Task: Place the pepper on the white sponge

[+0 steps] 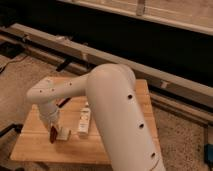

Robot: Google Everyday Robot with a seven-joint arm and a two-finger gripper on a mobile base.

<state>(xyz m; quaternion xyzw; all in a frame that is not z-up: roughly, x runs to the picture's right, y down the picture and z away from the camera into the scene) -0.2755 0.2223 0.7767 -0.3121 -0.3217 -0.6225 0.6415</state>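
A finger of my gripper is a small dark-red shape above the wooden table (35,145), near its front left. It hangs in front of the left part of the white sponge (64,133), a small off-white block. My gripper (53,125) hangs straight down from the white arm, above the sponge. The arm's large white body covers the right half of the table.
A narrow white bottle-like item (84,122) lies just right of the sponge. A small dark object (63,102) shows behind the arm's wrist. The table stands on speckled floor, with a dark rail and wall behind it.
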